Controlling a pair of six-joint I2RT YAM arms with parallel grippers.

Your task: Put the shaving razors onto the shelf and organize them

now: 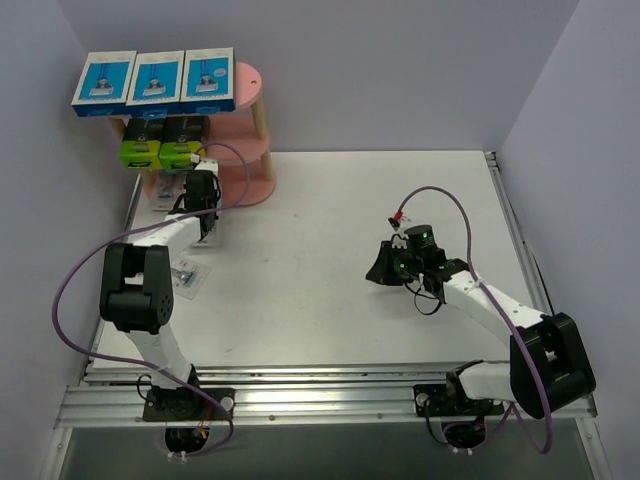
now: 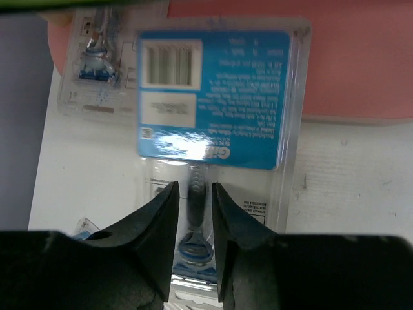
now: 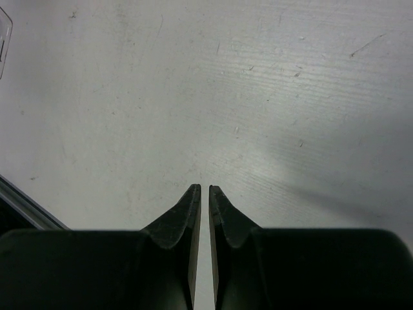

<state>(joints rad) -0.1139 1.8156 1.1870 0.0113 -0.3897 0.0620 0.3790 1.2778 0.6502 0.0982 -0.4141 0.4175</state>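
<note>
Barcode and upside-down fine print on the blister pack (image 2: pixel 213 97) — blurred, none of it readable

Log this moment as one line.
left gripper: jaws parted astride blister pack at shelf base | right gripper: shut, empty, over table | top tier: blue boxes | middle tier: green boxes

The top camera looks down from high behind the arms and takes in the whole counter (image 1: pixel 320 230), with the shelf (image 1: pixel 247 88) at 11 o'clock. The left wrist camera peers close past the left fingers (image 2: pixel 158 219) at a pack (image 2: pixel 213 97) by that shelf. The right wrist camera looks past the right fingers (image 3: pixel 181 219) at the middle of the counter.
</note>
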